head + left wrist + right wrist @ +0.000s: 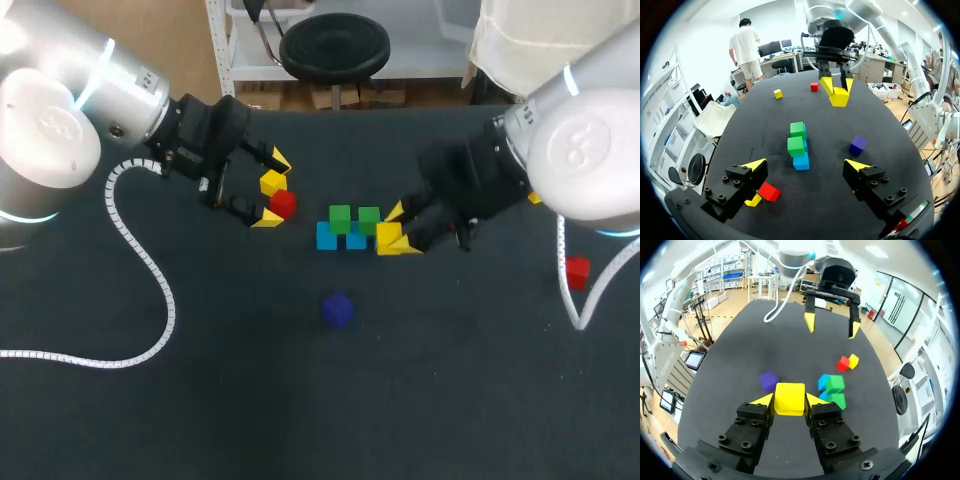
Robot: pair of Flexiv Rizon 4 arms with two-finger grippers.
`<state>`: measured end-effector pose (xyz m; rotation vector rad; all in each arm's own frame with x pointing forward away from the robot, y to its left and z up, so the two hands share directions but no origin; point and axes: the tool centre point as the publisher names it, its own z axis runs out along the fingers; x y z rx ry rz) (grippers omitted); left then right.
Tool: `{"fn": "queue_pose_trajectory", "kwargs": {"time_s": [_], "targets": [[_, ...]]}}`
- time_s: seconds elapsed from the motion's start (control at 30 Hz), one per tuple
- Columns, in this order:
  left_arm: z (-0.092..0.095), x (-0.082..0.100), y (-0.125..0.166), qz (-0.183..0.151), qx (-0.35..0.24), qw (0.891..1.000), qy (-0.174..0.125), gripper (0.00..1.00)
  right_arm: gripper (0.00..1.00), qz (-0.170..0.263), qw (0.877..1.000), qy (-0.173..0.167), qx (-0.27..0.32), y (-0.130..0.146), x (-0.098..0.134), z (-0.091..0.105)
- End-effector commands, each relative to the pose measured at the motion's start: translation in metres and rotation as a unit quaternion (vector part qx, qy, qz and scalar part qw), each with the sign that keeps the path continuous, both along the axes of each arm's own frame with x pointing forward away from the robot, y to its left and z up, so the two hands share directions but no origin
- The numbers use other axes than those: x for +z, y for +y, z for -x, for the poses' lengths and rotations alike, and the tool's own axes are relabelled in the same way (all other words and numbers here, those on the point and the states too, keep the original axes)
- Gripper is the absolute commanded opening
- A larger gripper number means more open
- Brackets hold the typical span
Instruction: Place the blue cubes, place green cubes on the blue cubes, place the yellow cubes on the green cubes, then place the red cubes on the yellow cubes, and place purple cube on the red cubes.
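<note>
done: green cubes (pixel 340 217) sit on blue cubes (pixel 327 238)
right tool (pixel 790 401): clamps yellow cube (pixel 388 237) beside stack
left tool (pixel 270 190): wide, gripping nothing
todo: yellow and red layers, purple cube (pixel 338 309)

— Where were the blue cubes (pixel 327 238)?
— Mid-frame, side by side, green cubes over the gaps between them.
— The yellows?
— One yellow cube (pixel 388 236) just right of them, clamped in the right gripper (pixel 398 232); another yellow (pixel 272 183) sat left of centre, just beside a red cube (pixel 284 204).
— And the purple cube (pixel 338 309)?
— Alone, below centre. A second red (pixel 577 269) lay far right.
</note>
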<state>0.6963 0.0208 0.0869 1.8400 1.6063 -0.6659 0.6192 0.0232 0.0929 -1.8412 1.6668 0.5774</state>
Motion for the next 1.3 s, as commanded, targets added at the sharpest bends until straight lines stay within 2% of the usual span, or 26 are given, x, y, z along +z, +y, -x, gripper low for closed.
{"fn": "queue_pose_trajectory", "kwargs": {"time_s": [0.03, 0.27, 0.8, 1.2, 1.3], "targets": [[-0.002, 0.0, -0.001, -0.003, -0.001, 1.0, 0.002, 1.0, 0.0, -0.004, 1.0, -0.003, 0.005, 0.004, 0.008, -0.009], [-0.002, 0.0, -0.001, -0.003, -0.001, 1.0, 0.002, 1.0, 0.0, -0.011, 1.0, -0.013, 0.022, 0.006, 0.019, -0.011], [-0.002, 0.0, -0.001, -0.003, -0.001, 1.0, 0.002, 1.0, 0.0, -0.011, 1.0, -0.013, 0.022, 0.006, 0.019, -0.011], [-0.002, 0.0, -0.001, -0.003, -0.001, 1.0, 0.002, 1.0, 0.0, -0.017, 0.999, 0.014, 0.033, 0.019, -0.001, -0.056], [-0.002, 0.0, -0.001, -0.003, -0.001, 1.0, 0.002, 1.0, 0.0, -0.014, 0.999, 0.02, 0.036, 0.022, -0.007, -0.062]]}}
